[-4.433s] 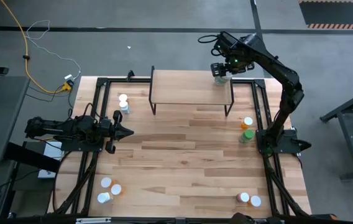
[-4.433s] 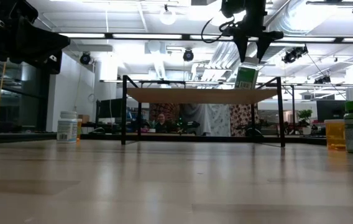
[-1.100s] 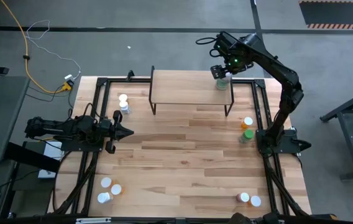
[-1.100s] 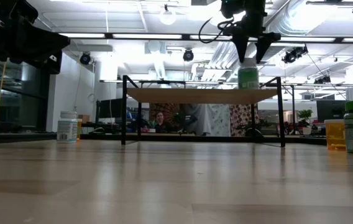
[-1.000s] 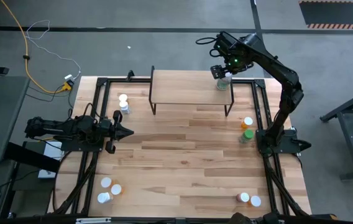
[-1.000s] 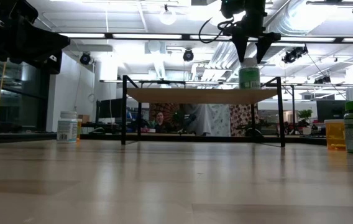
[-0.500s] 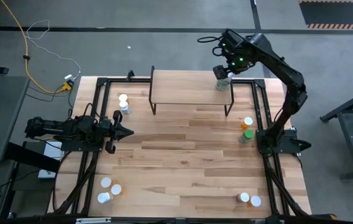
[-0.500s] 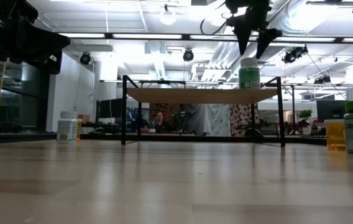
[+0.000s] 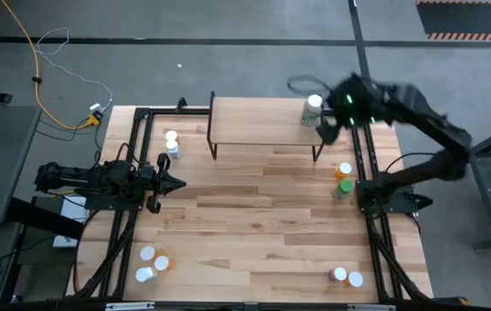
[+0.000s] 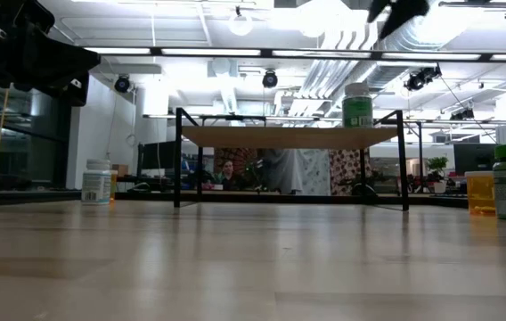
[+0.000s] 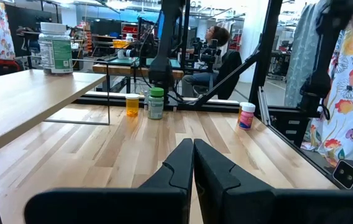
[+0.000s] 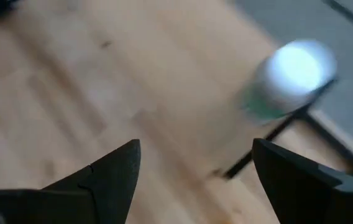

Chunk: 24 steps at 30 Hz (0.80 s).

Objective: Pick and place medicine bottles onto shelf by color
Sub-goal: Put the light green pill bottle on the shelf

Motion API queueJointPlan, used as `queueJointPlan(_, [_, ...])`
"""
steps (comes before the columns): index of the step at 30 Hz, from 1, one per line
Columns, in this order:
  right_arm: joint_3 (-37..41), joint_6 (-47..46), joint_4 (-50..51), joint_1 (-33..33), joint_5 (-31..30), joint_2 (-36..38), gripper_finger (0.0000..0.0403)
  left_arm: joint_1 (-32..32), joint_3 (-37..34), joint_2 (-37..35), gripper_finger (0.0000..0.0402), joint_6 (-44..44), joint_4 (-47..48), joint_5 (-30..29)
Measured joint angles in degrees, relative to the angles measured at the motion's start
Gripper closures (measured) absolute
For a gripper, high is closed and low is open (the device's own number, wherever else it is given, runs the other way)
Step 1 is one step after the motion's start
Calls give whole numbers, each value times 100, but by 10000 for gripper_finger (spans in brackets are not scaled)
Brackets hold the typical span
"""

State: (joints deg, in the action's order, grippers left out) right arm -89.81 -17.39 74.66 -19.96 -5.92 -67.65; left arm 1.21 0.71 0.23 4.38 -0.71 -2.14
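Note:
The shelf [image 9: 263, 121] stands at the table's far side. A green medicine bottle with a white cap [image 9: 313, 110] [image 10: 357, 105] [image 12: 287, 79] stands upright on its base at the shelf's right end. My right gripper [image 9: 324, 130] [image 12: 195, 168] hovers open and blurred just beyond that end, off to the bottle's side, touching nothing. In the low view only its tip [image 10: 399, 9] shows, high up. My left gripper [image 9: 173, 182] [image 11: 192, 163] waits shut and level at the table's left.
A white bottle [image 9: 171, 142] stands left of the shelf. An orange bottle [image 9: 344, 170] and a green one [image 9: 341, 188] stand by the right arm's base. Three bottles [image 9: 150, 263] sit at the near left, two [image 9: 347, 276] at the near right.
My right gripper has let go of the green bottle, risen off its cap and swung fast toward the table's right and near side, rolling as it goes. The bottle stays upright on the shelf's right end.

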Motion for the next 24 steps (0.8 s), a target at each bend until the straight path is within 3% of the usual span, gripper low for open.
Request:
queueJointPlan(7, [3300,-598,-3110,1447,886,2334,104,0,0,0,398,-2,2,0])
queueJointPlan(13, [5382,52,-6810,2327,923,3207,104,-2,0,-1,398,93,0,-4])
queueJointPlan(18, [6375,396,-8715,2651,919,3193,104,0,0,-2,398,892,2,16])
queueJointPlan(24, [6525,295,-8936,2721,917,3201,104,-2,0,-2,398,1045,-9,-61])
